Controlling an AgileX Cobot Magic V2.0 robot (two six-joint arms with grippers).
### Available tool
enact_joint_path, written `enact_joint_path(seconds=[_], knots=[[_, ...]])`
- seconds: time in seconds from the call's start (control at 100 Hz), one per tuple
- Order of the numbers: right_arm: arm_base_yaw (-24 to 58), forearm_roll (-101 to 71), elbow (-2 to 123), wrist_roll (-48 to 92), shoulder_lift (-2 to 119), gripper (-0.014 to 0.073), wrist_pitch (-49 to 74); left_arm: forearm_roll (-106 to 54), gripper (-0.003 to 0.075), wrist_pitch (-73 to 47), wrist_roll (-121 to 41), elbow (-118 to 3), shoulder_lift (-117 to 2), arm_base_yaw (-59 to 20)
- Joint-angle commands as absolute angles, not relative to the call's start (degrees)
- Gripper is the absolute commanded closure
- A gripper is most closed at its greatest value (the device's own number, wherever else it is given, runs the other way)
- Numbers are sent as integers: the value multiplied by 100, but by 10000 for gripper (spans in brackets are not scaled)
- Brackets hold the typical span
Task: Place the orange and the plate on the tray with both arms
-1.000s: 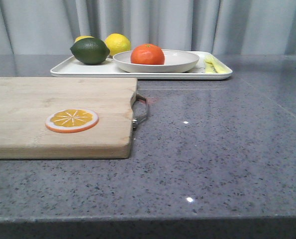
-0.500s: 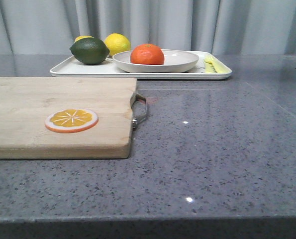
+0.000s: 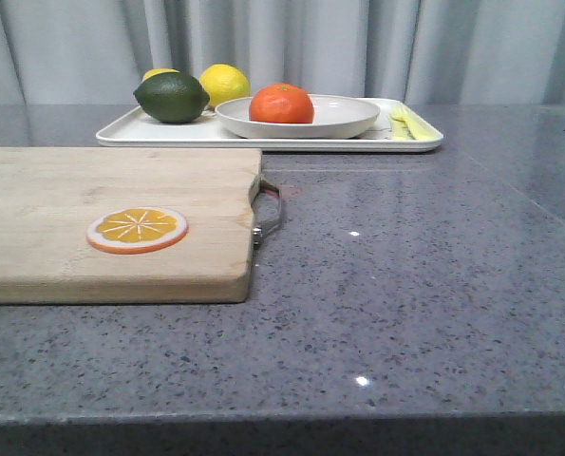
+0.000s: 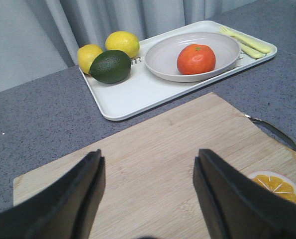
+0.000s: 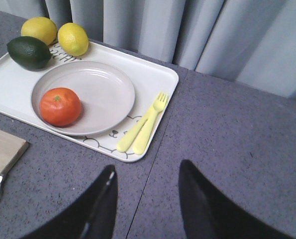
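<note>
The orange (image 3: 281,104) lies in the off-white plate (image 3: 339,122), and the plate rests on the white tray (image 3: 168,134) at the back of the table. All three show in the left wrist view: orange (image 4: 196,59), plate (image 4: 162,59), tray (image 4: 133,92). They show in the right wrist view too: orange (image 5: 60,106), plate (image 5: 100,92), tray (image 5: 152,79). My left gripper (image 4: 148,164) is open and empty over the wooden cutting board (image 4: 157,149). My right gripper (image 5: 148,184) is open and empty over the grey table, near the tray's corner. Neither gripper shows in the front view.
On the tray lie a dark green avocado (image 3: 172,97), two lemons (image 3: 224,83) and a yellow fork and spoon (image 5: 144,123). The cutting board (image 3: 102,223) with a metal handle (image 3: 269,211) carries an orange slice disc (image 3: 137,229). Grey curtains hang behind.
</note>
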State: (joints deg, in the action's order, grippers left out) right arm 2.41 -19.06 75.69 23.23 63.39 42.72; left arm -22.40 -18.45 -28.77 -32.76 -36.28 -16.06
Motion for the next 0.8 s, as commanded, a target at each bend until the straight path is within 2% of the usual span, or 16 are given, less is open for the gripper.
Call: enact_joint_path(seconds=[0.0,0.27,0.58,0.79], knots=[[228,-1915,6868,2392,5597,285,3436,-2381,334,-1384,-2836,-3436,-3613,-1596],[228,-1915,4608,2392,3864,285,2617,-2465,335,-1229,-2836,-3436,-3217,-1596],[228,-1915,3053,2392,2434,285,2102,-2613,335,-1202,-2836,-2994,-2332,-1596],[228,-1915,2529,2392,1603,285,1831,-2613,334,-1282,-2836,-2485,-1437,-1596]])
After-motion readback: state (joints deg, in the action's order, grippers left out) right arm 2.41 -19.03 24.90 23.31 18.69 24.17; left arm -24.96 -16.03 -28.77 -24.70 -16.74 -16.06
